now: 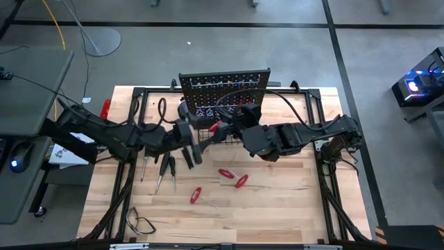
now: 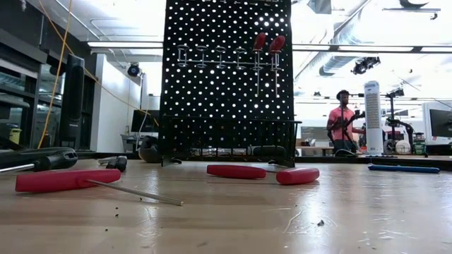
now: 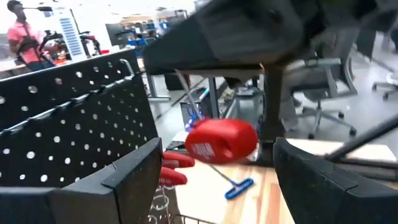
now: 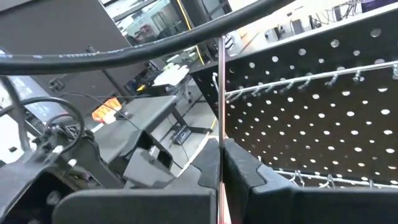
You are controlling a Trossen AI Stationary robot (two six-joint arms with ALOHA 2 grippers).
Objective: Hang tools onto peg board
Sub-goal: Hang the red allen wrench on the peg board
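The black peg board [image 1: 223, 87] stands at the table's far edge. Two red-handled screwdrivers [image 2: 268, 44] hang on its lower hooks. My right gripper [image 1: 225, 130], just in front of the board, is shut on a red-handled screwdriver [image 1: 216, 127]. My left gripper [image 3: 214, 174] is level and open. Its fingers stand on either side of that red handle [image 3: 221, 140] and a little short of it, with no touch showing. More tools lie flat on the table: red screwdrivers [image 1: 233, 177], [image 1: 195, 196], black-handled ones [image 1: 166, 168] and a blue T-shaped tool [image 2: 402, 168]. My right gripper pinches the screwdriver's thin metal shaft [image 4: 221, 140] between its two shut fingers. The shaft runs on past the fingertips in front of the peg board. The red handle end [image 3: 221, 140] is lifted clear of the table.
A black wire basket [image 2: 226, 137] sits at the board's base. A black cable loop [image 1: 142, 223] lies at the near left corner. The black table frame [image 1: 135, 139] borders the wooden top. A person [image 2: 342, 116] stands far off in the room.
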